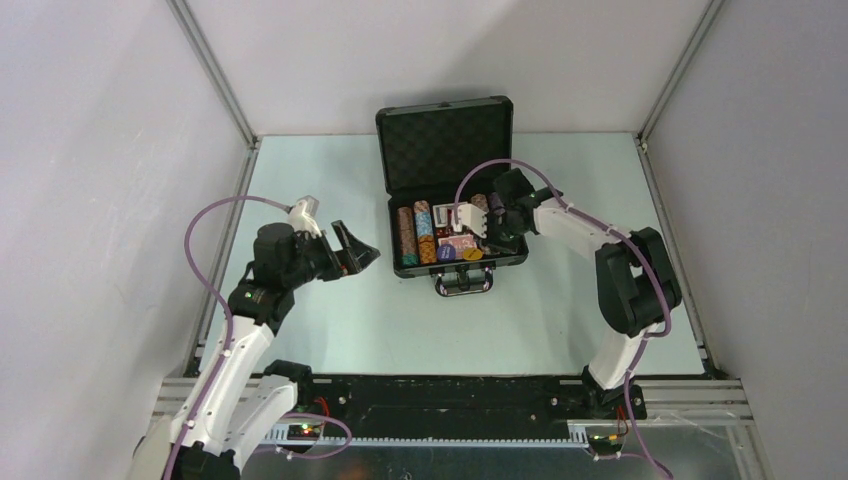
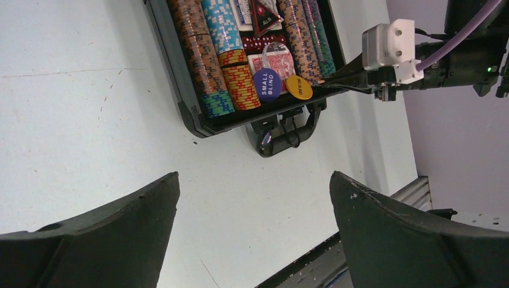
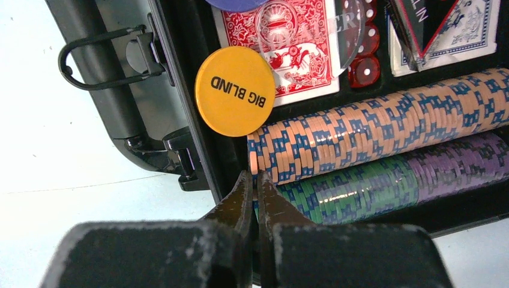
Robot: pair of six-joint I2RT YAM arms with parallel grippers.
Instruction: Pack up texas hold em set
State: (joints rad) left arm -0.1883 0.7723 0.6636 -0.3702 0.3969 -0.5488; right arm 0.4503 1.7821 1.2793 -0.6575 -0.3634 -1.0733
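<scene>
The black case (image 1: 445,140) is seen open at the middle of the table (image 1: 330,320), with its foam-lined lid raised and its handle (image 2: 285,135) turned toward the arms. Striped chips (image 3: 384,129) are packed in rows on both sides. Between them are laid a red deck (image 3: 288,57), a yellow disc (image 3: 234,91), a blue disc (image 2: 266,84) and a clear disc (image 3: 312,27). The left gripper (image 2: 253,180) is held wide open and empty, left of the case. The right gripper (image 3: 255,180) is closed on nothing, with its tips set at the end of an orange-and-blue chip row.
</scene>
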